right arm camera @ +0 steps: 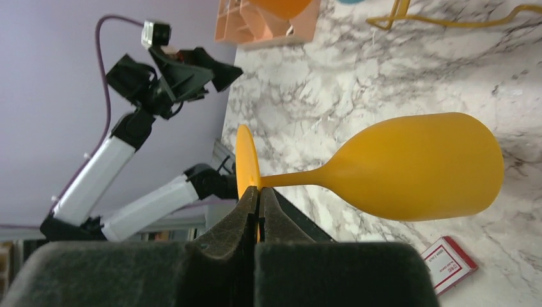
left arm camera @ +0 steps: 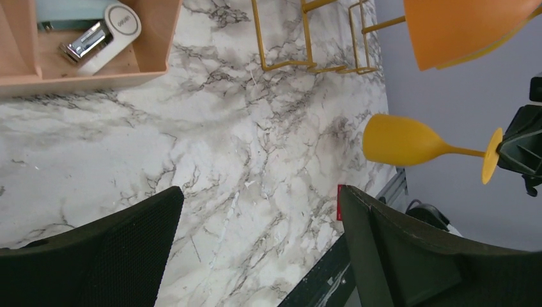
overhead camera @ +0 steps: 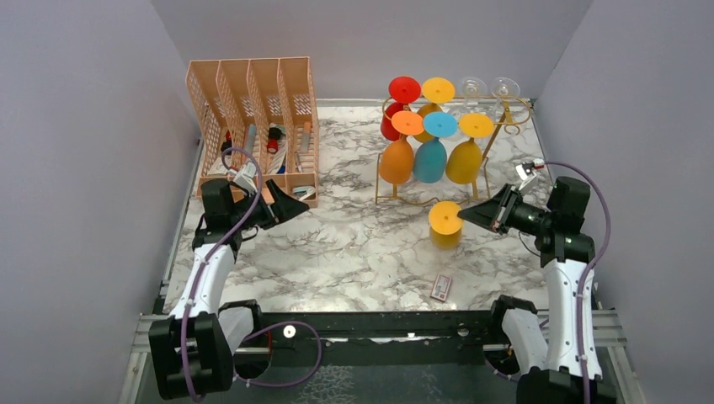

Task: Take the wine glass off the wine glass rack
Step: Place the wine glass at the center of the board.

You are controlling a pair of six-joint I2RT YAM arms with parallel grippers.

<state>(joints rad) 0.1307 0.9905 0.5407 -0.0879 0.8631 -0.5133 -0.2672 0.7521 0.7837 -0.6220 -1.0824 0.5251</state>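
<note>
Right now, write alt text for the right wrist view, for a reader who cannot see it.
The right gripper is shut on the foot of a yellow wine glass, whose bowl stretches to the right across a marble table. The left arm stands in the background at left, and a small red-bordered card lies at lower right.

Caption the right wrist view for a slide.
Right tool shut on the foot of the inverted yellow wine glass, marble table behind.
</note>
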